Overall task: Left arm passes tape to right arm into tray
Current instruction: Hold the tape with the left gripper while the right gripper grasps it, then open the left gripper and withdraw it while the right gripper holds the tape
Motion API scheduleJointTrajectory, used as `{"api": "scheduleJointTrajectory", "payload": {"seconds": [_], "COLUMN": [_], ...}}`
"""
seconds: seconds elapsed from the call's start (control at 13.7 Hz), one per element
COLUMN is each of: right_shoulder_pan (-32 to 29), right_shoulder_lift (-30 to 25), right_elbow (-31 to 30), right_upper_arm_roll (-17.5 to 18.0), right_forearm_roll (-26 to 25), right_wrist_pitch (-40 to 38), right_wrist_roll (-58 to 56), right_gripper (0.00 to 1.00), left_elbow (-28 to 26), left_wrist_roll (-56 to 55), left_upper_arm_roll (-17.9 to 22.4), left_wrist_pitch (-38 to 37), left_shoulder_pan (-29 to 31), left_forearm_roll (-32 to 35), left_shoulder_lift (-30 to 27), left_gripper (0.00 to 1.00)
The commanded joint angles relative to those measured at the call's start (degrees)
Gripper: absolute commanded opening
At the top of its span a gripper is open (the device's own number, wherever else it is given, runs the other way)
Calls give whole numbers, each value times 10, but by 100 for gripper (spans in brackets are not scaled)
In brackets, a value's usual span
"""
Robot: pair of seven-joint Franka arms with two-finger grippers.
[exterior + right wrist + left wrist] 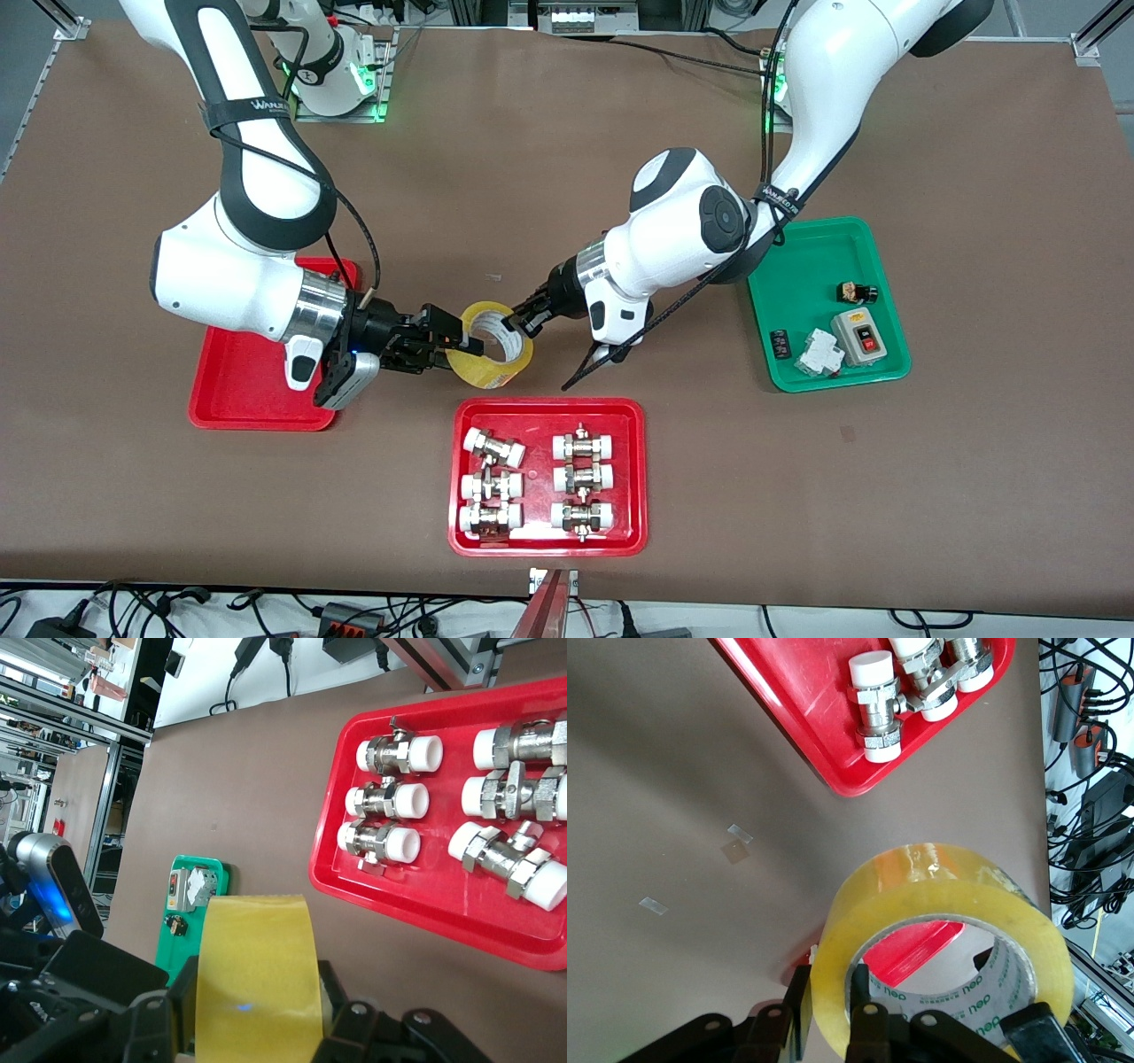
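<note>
translucent yellow tape (490,346), whitish core, between left claw (523,321) and right claw (450,345)

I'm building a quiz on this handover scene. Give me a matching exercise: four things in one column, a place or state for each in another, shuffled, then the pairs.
Things:
1. tape
2. plain red tray
3. green tray
4. tray of metal fittings

Places or states:
A. holds a grey switch box
B. lies partly under the right arm
C. gripped at once by the left gripper and the right gripper
D. nearest the front camera

Pairs: 1-C, 2-B, 3-A, 4-D
</note>
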Motion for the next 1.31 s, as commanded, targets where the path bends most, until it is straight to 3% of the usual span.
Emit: {"api": "scheduleJointTrajectory", "payload": {"seconds": [0.0,0.07,0.15,0.36,0.58,0.73,1.02,1.24], "right_shoulder_pan": [3,4,5,5,-19,-63,-189,-265], "right_shoulder_lift": [5,5,5,3,5,6,20,45], "right_elbow": [15,15,19,24,27,22,-5,-14], "right_upper_arm_roll": [-2,-2,-2,-2,-7,-7,-7,-7], "right_forearm_roll": [6,6,6,6,3,-11,-52,-120], "right_wrist_pitch": [3,3,3,2,-8,-75,-207,-274], "right_wrist_roll": [-6,-3,-2,5,13,-6,-127,-190], "right_gripper": [0,0,0,0,0,0,0,0], "left_elbow": [16,16,16,16,16,16,16,16], "left_wrist_roll": [1,3,4,18,75,136,397,490], "left_upper_arm_roll": [4,11,11,-1,-20,-22,-15,-22], "left_wrist_pitch": [-8,-8,-8,-20,-107,-176,-357,-424], "left_shoulder_pan": [-3,-2,4,42,107,153,262,325], "left_forearm_roll": [-7,0,24,33,34,34,37,110], "left_shoulder_lift": [2,2,2,-10,-48,-73,-134,-157], "left_gripper": [22,93,100,100,100,100,100,100]}}
